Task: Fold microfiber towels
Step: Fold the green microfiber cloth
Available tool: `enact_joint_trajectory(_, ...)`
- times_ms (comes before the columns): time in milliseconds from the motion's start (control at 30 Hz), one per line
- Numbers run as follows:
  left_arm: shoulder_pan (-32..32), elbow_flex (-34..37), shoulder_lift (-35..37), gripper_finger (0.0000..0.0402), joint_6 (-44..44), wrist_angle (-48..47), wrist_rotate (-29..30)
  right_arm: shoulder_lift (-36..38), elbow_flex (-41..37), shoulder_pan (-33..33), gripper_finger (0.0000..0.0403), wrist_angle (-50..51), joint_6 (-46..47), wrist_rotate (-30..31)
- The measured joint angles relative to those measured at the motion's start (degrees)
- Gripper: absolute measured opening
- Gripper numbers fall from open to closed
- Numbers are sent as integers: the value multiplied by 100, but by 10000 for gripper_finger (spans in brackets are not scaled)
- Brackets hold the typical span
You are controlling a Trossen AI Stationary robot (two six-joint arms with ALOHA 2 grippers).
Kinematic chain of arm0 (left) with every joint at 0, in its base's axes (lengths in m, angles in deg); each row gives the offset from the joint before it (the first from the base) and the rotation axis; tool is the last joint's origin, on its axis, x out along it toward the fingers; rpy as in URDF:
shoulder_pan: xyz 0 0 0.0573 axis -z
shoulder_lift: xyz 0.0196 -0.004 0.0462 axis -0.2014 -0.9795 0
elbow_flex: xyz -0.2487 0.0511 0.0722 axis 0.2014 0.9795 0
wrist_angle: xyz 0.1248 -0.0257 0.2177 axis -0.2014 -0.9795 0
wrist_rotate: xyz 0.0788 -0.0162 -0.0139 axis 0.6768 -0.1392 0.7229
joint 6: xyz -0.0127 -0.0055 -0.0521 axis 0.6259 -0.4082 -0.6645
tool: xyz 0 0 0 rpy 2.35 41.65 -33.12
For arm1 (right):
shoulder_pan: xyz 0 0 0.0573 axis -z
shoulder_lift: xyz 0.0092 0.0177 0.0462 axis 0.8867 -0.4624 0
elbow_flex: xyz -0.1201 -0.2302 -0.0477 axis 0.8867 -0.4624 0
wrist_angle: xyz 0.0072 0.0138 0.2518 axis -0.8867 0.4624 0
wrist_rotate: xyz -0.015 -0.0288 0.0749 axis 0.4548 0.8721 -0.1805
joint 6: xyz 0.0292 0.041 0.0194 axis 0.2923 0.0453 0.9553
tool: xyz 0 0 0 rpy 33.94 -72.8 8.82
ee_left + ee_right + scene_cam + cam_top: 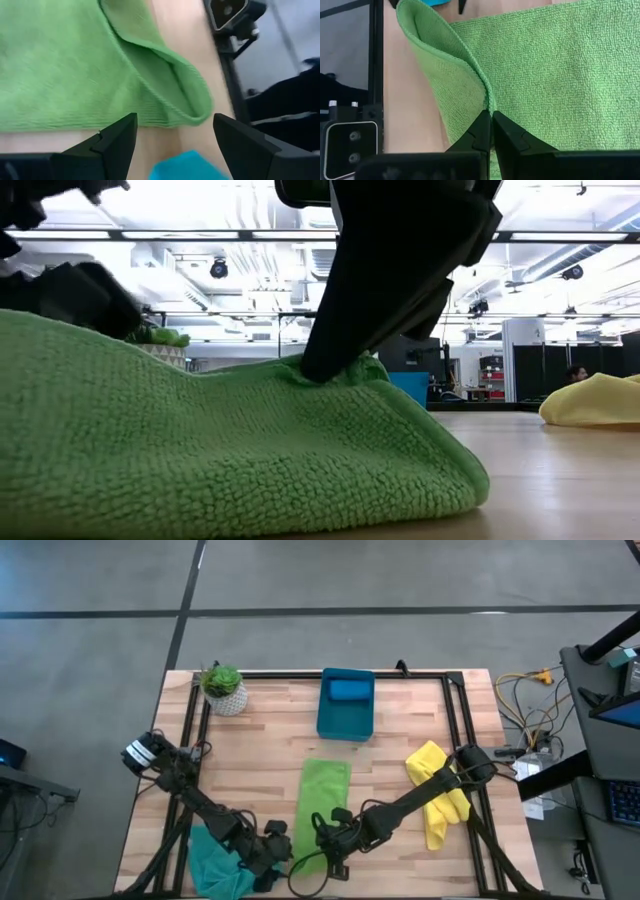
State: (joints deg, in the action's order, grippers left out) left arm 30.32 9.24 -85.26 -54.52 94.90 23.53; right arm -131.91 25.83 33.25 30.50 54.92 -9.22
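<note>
High view: lime green towel (324, 802) lies at table centre toward 6 o'clock. Right gripper (491, 131) pinches its raised edge; left gripper (175, 135), fingers spread wide and empty, hovers alongside.

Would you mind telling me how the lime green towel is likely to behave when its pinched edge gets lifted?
Probably floppy: the lime green towel already curls into a soft standing fold beside the right gripper, whose fingers are shut on its edge. Its looped pile looks grippy, so slipping seems unlikely. It likely drapes and drags rather than holding shape.
</note>
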Motion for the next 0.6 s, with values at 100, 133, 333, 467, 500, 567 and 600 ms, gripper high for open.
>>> enact_joint_trajectory(100, -25, 86, -129, 249, -396, 361, -300, 0, -22, 0, 9, 7, -1, 2)
enact_joint_trajectory(133, -25, 125, -194, 249, -456, 526, -374, 0, -25, 0, 9, 7, -4, 2)
enact_joint_trajectory(333, -26, 143, -450, 236, -876, 1029, -373, 0, -33, 0, 9, 9, -4, 2)
enact_joint_trajectory(467, -27, 143, -437, 209, -922, 1039, 32, 0, -33, -13, 9, 9, -4, 1)
enact_joint_trajectory(500, -27, 135, -435, 203, -954, 1037, 66, 0, -33, -22, 9, 11, -4, 2)
enact_joint_trajectory(567, -27, 123, -433, 190, -1026, 1039, 148, 0, -33, -28, 9, 11, -4, 0)
enact_joint_trajectory(600, -27, 123, -433, 184, -1046, 1041, 183, 0, -33, -28, 9, 11, -3, 1)
